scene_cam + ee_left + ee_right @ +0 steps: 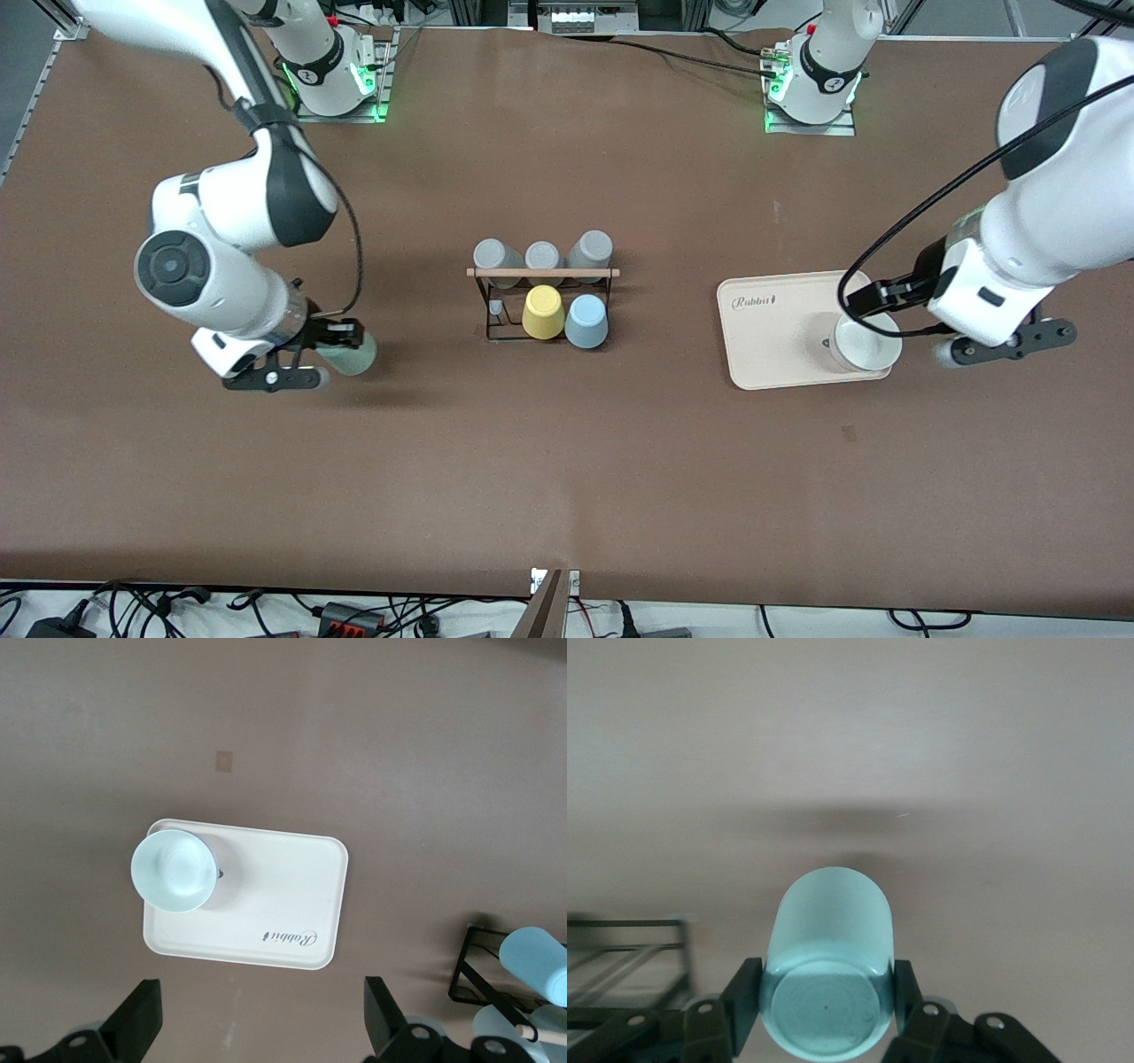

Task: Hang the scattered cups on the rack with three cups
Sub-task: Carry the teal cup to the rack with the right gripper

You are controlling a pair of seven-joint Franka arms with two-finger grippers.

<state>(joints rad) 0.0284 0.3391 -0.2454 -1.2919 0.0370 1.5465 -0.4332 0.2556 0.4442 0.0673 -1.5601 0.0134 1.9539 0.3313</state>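
Note:
My right gripper [341, 347] is shut on the pale mint green cup [356, 354] and holds it on its side above the table, toward the right arm's end. In the right wrist view the fingers [747, 992] clamp the cup [828, 926] near its base. The black wire rack [496, 332] with its wooden rod [542, 273] stands mid-table. The light blue cup [586, 321] sits upside down on it beside a yellow cup [542, 312]. My left gripper [1001, 350] [261, 1028] is open and empty, high above the table beside the tray.
Three grey cups [542, 255] sit on the rack's row farther from the front camera. A cream tray [771, 337] toward the left arm's end holds a white bowl [866, 346], also in the left wrist view [174, 872]. The rack shows in both wrist views [469, 970] [620, 966].

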